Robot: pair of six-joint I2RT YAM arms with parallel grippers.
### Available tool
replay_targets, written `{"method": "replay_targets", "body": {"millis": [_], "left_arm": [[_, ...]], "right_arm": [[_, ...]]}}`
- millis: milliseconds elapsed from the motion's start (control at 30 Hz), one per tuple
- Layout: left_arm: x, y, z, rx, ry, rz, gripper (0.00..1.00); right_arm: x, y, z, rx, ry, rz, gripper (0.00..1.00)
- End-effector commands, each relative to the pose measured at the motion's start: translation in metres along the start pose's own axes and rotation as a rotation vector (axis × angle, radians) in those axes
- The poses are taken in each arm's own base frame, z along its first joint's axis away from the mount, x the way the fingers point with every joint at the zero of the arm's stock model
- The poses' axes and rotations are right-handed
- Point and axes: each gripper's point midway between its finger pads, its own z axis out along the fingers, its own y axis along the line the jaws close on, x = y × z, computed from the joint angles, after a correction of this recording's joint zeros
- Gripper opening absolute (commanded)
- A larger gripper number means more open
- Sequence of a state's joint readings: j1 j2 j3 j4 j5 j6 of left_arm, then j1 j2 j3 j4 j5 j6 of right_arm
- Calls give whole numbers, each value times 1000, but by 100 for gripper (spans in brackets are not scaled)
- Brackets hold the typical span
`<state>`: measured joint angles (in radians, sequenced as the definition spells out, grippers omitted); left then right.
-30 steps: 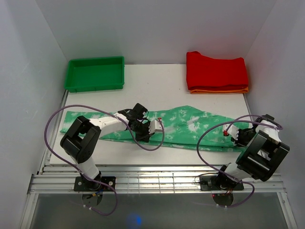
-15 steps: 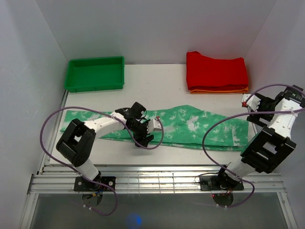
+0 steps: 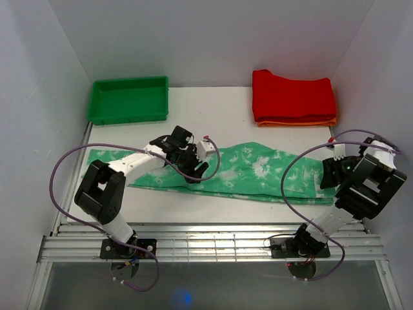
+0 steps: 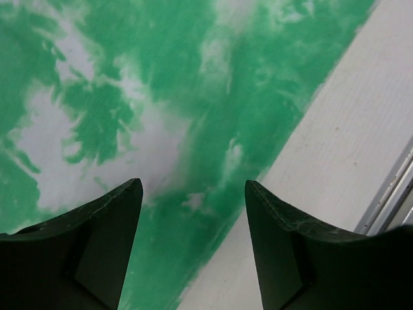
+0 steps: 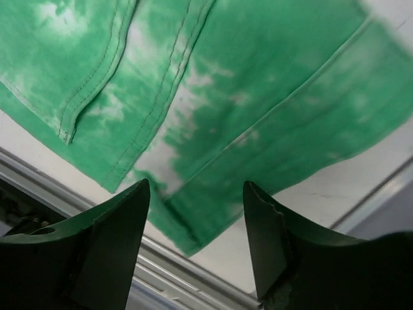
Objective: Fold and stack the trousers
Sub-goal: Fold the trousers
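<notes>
The trousers (image 3: 258, 171), mint green with white blotches, lie flat across the table's middle from left to right. My left gripper (image 3: 197, 166) hangs over their middle near the front edge. In the left wrist view it (image 4: 193, 194) stands open above the cloth (image 4: 161, 97) where it meets the white table, nothing between its fingers. My right gripper (image 3: 330, 173) is over the trousers' right end. In the right wrist view it (image 5: 197, 194) is open above a stitched corner of the cloth (image 5: 258, 97), holding nothing.
A green tray (image 3: 129, 100) stands at the back left. A folded red garment (image 3: 293, 95) lies on an orange one (image 3: 297, 123) at the back right. Metal rails (image 3: 213, 242) run along the table's near edge. White walls close in both sides.
Both grippers went from shut to open. The left one shifted slightly back over the trousers. The right arm swung up to the back right, then came down again.
</notes>
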<state>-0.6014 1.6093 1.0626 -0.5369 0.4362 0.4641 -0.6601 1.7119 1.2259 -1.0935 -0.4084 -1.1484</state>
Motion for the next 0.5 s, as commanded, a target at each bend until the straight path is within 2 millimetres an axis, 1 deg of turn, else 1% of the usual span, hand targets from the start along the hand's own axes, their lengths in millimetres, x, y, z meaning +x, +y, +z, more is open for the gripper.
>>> {"method": "replay_targets", "body": {"millis": [0, 33, 67, 100, 133, 167, 200, 233, 267, 300, 333, 367, 400, 433, 467], "left_arm": [[0, 13, 5, -34, 2, -112, 76], [7, 14, 8, -31, 16, -152, 76], [13, 14, 10, -20, 28, -182, 75], [25, 14, 16, 2, 50, -220, 74], [33, 19, 16, 6, 51, -268, 73], [36, 21, 18, 7, 51, -319, 73], [46, 24, 22, 18, 70, -362, 71], [52, 31, 21, 12, 71, -406, 70], [56, 34, 22, 6, 79, -445, 70], [60, 39, 22, -5, 83, -474, 69], [64, 47, 18, -16, 80, -508, 68], [65, 49, 16, -12, 74, -529, 68], [64, 51, 12, -12, 62, -541, 68], [62, 58, 2, -29, 34, -550, 70], [60, 58, -4, -23, 21, -557, 71]], "right_arm": [[9, 5, -2, 108, -7, 222, 62], [17, 4, 2, 124, 15, 234, 60], [30, 11, 13, 102, 52, 247, 57], [39, 11, 20, 106, 81, 244, 55], [55, 6, 26, 123, 146, 234, 53], [66, -1, 38, 148, 171, 223, 52], [73, -8, 42, 173, 195, 217, 52], [84, -15, 48, 183, 241, 221, 52], [84, -27, 51, 216, 238, 222, 52], [79, -39, 48, 244, 233, 224, 52], [81, -47, 53, 246, 253, 238, 52], [78, -56, 52, 261, 252, 242, 52], [69, -72, 44, 299, 239, 240, 52], [69, -79, 42, 311, 254, 236, 52], [65, -85, 38, 328, 251, 215, 52]]}}
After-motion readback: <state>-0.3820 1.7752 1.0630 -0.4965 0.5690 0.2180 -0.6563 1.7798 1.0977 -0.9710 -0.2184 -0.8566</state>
